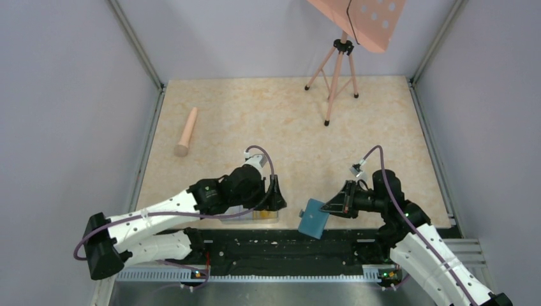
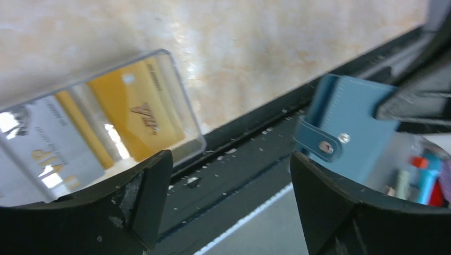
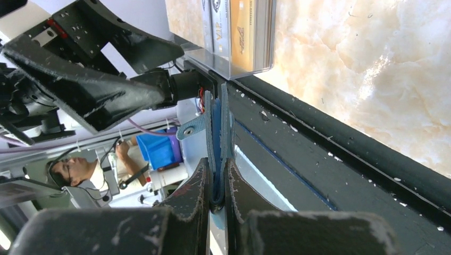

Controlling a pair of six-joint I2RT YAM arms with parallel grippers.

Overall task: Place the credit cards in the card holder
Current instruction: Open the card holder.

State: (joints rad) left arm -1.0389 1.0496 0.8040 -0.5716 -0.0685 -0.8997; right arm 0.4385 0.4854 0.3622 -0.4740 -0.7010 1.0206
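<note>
Teal card holder (image 1: 313, 218) hangs off the surface (image 1: 287, 121), right of centre, over the black strip (image 1: 281, 245) that runs along the near edge. It is a small stitched folder with a snap tab on one side. In the right wrist view it shows edge-on, its two covers close together.

The credit cards (image 2: 141, 114), yellow-orange ones and pale ones lettered "VIP", lie side by side inside a clear plastic box (image 2: 80, 95). The box sits at the near edge of the surface, just left of the card holder and apart from it.

Walls close the left, right and far sides. Most of the open room lies on the far half of the surface, between a peach cylinder (image 1: 186, 132) at the far left and a tripod (image 1: 335, 70) at the far right.

The right jaws are clamped on one edge of the card holder, a finger on each cover. The left jaws stand wide apart with nothing between them, close beside the box.
</note>
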